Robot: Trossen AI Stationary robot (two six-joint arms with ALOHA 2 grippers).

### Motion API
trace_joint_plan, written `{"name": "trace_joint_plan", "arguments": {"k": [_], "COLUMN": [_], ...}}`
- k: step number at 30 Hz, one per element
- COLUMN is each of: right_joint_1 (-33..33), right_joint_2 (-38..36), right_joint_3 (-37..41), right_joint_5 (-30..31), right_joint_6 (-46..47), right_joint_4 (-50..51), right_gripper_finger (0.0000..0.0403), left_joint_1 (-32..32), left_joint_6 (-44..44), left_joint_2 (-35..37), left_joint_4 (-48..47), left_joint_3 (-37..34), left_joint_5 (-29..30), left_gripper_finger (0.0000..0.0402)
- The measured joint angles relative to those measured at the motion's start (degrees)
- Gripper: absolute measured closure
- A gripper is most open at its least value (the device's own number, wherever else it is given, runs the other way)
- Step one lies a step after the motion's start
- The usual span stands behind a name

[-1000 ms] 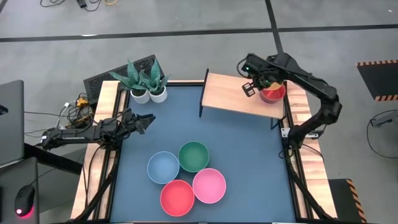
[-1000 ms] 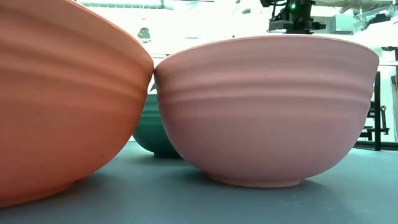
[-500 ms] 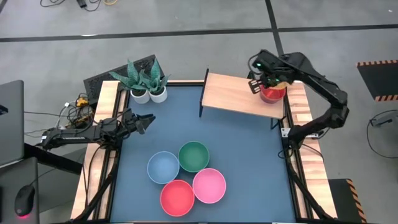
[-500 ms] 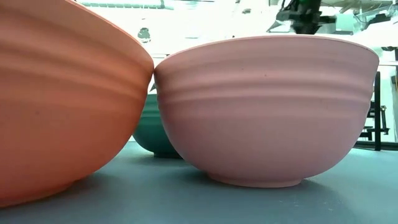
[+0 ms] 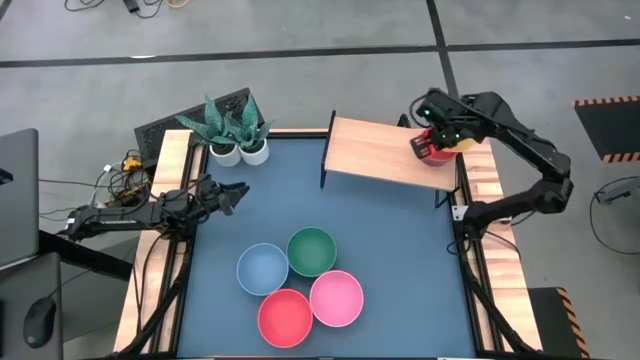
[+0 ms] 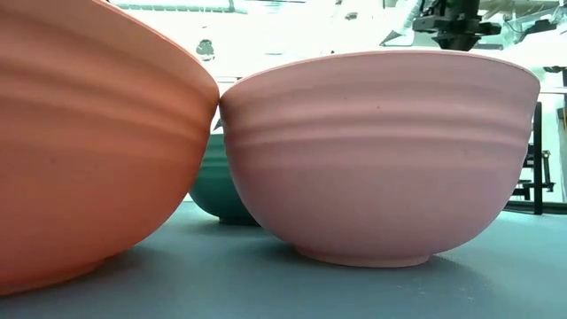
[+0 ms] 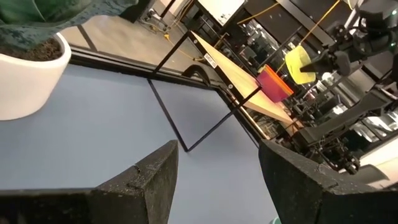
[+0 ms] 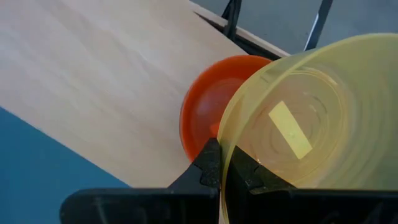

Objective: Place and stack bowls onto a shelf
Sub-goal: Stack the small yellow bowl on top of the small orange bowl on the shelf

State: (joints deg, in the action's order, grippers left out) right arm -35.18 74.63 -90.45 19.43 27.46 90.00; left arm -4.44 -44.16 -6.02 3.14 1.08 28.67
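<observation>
The light wood shelf [image 5: 375,152] stands at the table's far right. A small red-orange bowl [image 5: 438,153] sits upright on its right end, and shows in the right wrist view [image 8: 208,106] too. My right gripper [image 5: 430,140] hovers over that bowl, shut on a small yellow bowl [image 8: 292,124], which the left wrist view [image 7: 300,64] shows above the red one [image 7: 273,84]. Large blue [image 5: 262,268], dark green [image 5: 312,250], pink [image 5: 336,298] and red [image 5: 285,317] bowls stand on the mat. My left gripper [image 5: 235,192] waits open at the table's left side. My right gripper pinches the yellow bowl's rim [image 8: 225,155], one finger [image 8: 208,165] on each side of the wall. The fingers come from above, slanting down. The bowl is lifted clear and tilted somewhat, just above the red-orange bowl on the shelf.
Two white plant pots [image 5: 240,150] stand at the table's far left corner. The four large bowls cluster at the near middle; in the low view the pink [image 6: 381,151] and red [image 6: 89,151] ones fill the foreground. Wooden rails [image 5: 170,160] line both sides.
My right gripper has carried the yellow bowl toward the table's right edge along the shelf, from over the red-orange bowl to over its right side. The arm's elbow has swung out to the right. The bowls on the mat have stayed put.
</observation>
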Motion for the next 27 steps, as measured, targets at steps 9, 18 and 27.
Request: {"name": "trace_joint_plan", "arguments": {"k": [9, 18, 27], "right_joint_1": [0.0, -0.1, -0.6], "right_joint_2": [5.3, 7.2, 7.2], "right_joint_3": [0.0, 0.0, 0.0], "right_joint_5": [-0.6, -1.7, -3.2], "right_joint_6": [-2.9, -4.2, -4.3], "right_joint_4": [0.0, 0.0, 0.0], "right_gripper_finger": [0.0381, 0.0378, 0.0356], "left_joint_1": [0.0, 0.0, 0.0], "left_joint_6": [0.2, 0.2, 0.2], "left_joint_2": [0.0, 0.0, 0.0], "left_joint_4": [0.0, 0.0, 0.0], "left_joint_3": [0.0, 0.0, 0.0], "left_joint_5": [0.6, 0.5, 0.5], "left_gripper_finger": [0.0193, 0.0193, 0.0193]}}
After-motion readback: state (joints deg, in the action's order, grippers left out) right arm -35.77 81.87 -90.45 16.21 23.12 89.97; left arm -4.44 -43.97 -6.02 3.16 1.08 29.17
